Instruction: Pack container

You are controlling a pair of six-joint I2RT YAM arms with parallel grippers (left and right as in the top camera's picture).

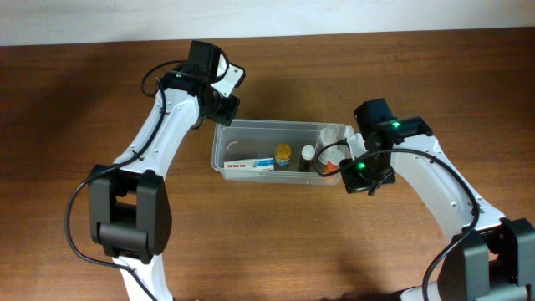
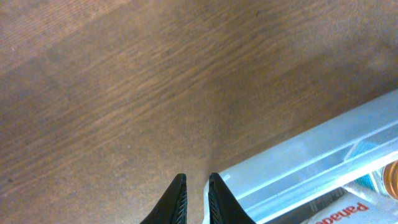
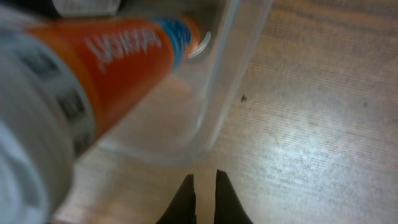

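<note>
Centrally on the wooden table (image 1: 276, 242) sits the container (image 1: 259, 138), a clear tub with rounded corners, its long sides running left to right between the two arms. Inside it, along the near wall, lie a flat white box with a red stripe (image 1: 251, 165), a small yellow bottle (image 1: 284, 154) and a white-capped bottle (image 1: 308, 154). At the right end is a bottle with an orange label (image 3: 118, 56), which fills much of the right wrist view and lies tilted against the clear wall.

The left end effector (image 2: 198, 199) is clenched with only a thin slit between its dark fingers (image 2: 179, 200). It is at the container's far left corner; whether it touches or grips the rim cannot be told.

The right end effector (image 3: 204, 199) is likewise clenched and is empty, its fingertips close together over the table. It sits outside the container, near the rounded right-hand corner, with the transparent wall just ahead of it and the orange-labelled bottle behind that wall
</note>
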